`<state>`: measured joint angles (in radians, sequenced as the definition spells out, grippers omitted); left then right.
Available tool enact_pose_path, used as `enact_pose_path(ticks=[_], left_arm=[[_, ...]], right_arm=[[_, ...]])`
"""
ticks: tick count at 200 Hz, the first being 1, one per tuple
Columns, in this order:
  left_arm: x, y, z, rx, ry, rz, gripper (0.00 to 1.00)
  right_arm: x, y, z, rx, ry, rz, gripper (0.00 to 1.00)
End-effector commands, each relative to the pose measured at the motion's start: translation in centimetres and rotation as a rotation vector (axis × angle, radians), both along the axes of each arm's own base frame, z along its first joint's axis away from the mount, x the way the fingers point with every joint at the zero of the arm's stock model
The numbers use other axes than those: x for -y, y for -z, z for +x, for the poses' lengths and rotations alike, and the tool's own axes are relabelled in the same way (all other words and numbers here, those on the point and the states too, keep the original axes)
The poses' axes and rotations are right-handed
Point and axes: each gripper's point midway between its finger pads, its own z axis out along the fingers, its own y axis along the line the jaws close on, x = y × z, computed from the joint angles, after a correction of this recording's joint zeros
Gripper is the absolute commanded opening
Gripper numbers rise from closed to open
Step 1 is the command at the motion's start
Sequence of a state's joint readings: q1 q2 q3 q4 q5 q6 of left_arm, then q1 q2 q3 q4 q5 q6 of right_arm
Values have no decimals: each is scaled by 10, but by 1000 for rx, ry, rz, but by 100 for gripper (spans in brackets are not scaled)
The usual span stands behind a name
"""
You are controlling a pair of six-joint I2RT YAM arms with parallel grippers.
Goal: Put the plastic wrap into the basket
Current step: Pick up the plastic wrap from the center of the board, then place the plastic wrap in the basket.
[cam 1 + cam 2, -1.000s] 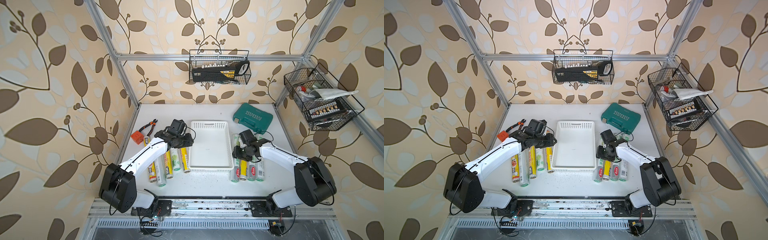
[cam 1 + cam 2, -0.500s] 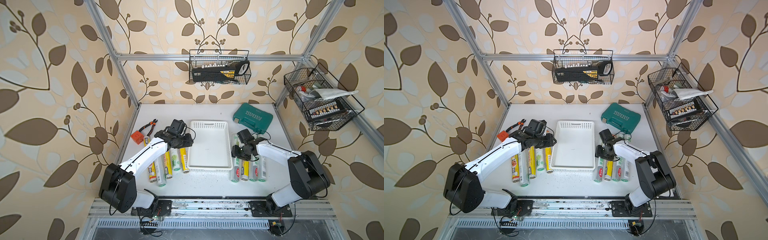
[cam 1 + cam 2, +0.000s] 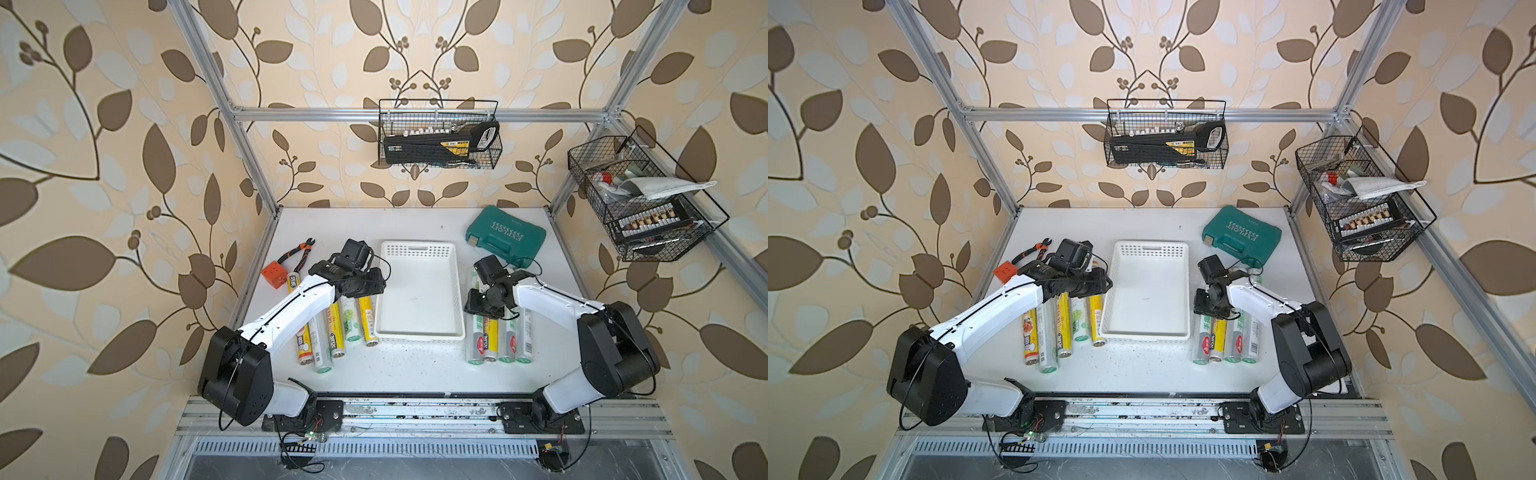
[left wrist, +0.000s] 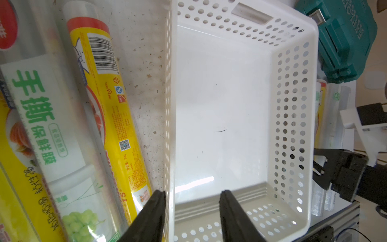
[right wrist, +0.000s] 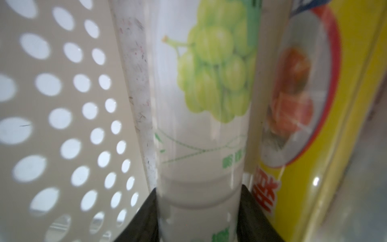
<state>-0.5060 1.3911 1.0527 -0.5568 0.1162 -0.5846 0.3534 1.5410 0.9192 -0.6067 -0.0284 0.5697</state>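
The white basket (image 3: 417, 246) (image 3: 1150, 249) sits in the middle of the tabletop (image 3: 415, 374) with nothing in it. All the plastic wrap lies outside it, in two rows parallel to its long sides: five rolls (image 3: 351, 326) along the left wall and four rolls (image 3: 508, 343) along the right.

The right end effector (image 3: 476, 301) (image 5: 199, 220) is down on the roll nearest the basket in the right row. In the right wrist view its two black fingers (image 5: 144, 220) press against either side of the grape-print roll (image 5: 209, 83) (image 3: 474, 345) with no gap showing, so it is clenched on that roll. The roll lies just beside the basket's perforated wall (image 5: 62, 104), with a yellow-labelled roll (image 5: 335, 104) touching its other side. (Whether the roll has left the tabletop cannot be told.)

The left end effector (image 3: 374, 282) (image 4: 192, 209) is released and holds nothing. Its fingers (image 4: 152, 215) stand apart over the basket's left wall (image 4: 169, 104), one outside it by a yellow roll (image 4: 109, 104) and one over the floor inside.

A teal tool case (image 3: 505, 235) lies at the back right. Pliers (image 3: 297, 255) and an orange block (image 3: 274, 274) lie at the back left.
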Motion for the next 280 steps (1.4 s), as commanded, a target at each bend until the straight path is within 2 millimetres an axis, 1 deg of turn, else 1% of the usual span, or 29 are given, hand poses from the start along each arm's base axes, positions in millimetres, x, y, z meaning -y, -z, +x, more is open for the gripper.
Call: enact_pose_path(ticks=[1,17,39,75,103,114,127,142,163,178,205,233,253,280], left_arm=[[0,-23,4,51,-17,-12,47],[0,-24,3,47,-19,-17,47],[0,-27,1,52,-20,-25,47],[-4,-33,0,55,-22,-5,47],[-7,-43,-1,76,-37,-11,48],[-10,-46,-1,85,-53,-6,50],[-17,-47,-2,83,-81,17,58],[-22,-49,-3,80,-97,40,59],[-30,-53,-7,92,-120,56,62],[-40,-59,-10,114,-149,73,65],[-58,-70,-19,147,-196,107,73],[-69,-78,-27,189,-222,110,79],[-77,-80,-30,213,-239,122,83],[-80,-81,-34,210,-245,128,87]], right_arm=[[4,-41,8,79,-16,-26,40],[8,-55,6,94,-15,-36,40],[6,-78,5,115,-19,-17,39],[-7,-113,6,166,-31,73,40],[-19,-131,9,188,-32,144,40],[-25,-138,11,194,-36,161,40],[-32,-144,13,200,-41,180,40],[-44,-152,17,213,-52,197,41],[-61,-153,21,200,-78,204,41],[-72,-153,24,196,-88,211,41],[-90,-147,29,197,-90,226,41],[-105,-138,36,181,-92,231,42],[-114,-132,42,179,-94,233,41],[-115,-119,52,166,-84,203,41]])
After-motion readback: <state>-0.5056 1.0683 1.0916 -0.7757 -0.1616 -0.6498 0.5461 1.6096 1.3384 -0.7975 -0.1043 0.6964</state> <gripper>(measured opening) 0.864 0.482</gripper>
